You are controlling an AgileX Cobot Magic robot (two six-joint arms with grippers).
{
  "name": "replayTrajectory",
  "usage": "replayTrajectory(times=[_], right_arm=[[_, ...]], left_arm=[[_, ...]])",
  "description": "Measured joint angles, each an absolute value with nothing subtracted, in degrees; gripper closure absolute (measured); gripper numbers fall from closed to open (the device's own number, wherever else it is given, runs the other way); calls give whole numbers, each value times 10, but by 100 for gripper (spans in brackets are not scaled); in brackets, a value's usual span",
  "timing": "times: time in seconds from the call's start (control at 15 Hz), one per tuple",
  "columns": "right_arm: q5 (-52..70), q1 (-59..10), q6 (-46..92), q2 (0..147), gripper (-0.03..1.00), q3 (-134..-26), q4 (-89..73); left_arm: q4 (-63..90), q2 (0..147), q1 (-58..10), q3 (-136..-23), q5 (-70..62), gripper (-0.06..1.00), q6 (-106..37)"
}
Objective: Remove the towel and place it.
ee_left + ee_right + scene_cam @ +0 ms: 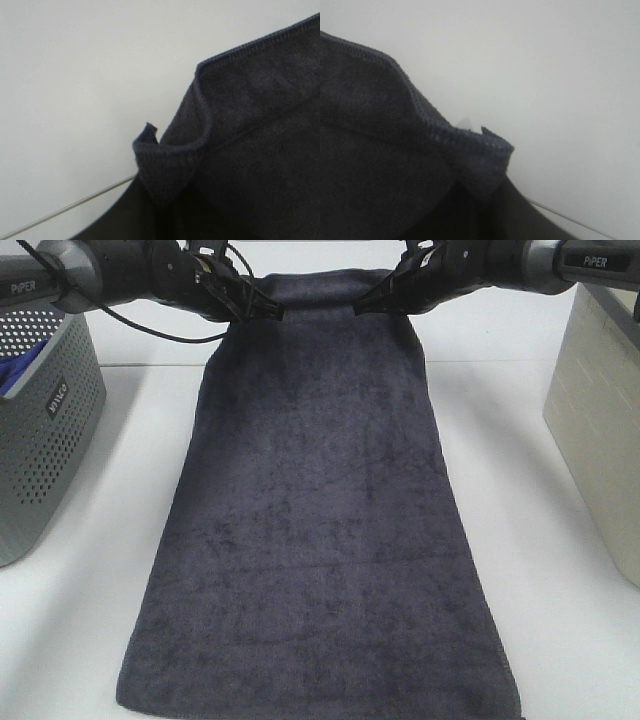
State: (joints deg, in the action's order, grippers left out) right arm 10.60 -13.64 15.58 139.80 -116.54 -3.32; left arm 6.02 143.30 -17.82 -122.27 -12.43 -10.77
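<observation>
Towel (315, 530) spread lengthwise on white table (90, 620), between grey basket (45, 430) and beige bin (600, 410); our left gripper (268, 310) and right gripper (368, 304) each pinch far corner

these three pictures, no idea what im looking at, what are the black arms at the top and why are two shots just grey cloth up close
The black arms are two robot arms, each ending in a gripping tool. The wide picture comes from a camera mounted high, looking down at a white table. The two close-ups come from small cameras on the arms' wrists, so they sit almost against the cloth.

The cloth is one long dark grey towel. The left tool and the right tool each pinch a far corner; the close-ups show those bunched corners. Its near end lies flat.

A grey perforated basket sits on the left with something blue inside, and a pale bin on the right.
</observation>
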Motion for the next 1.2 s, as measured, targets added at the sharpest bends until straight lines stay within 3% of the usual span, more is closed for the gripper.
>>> replayTrajectory(times=[1.07,1.2], right_arm=[[50,-136,156,1467,93,-1161,-36],[34,-136,156,1473,81,-1161,-37]], left_arm=[[40,1522,-178,-1224,-23,94,-108],[29,1531,-178,-1224,9,90,-108]])
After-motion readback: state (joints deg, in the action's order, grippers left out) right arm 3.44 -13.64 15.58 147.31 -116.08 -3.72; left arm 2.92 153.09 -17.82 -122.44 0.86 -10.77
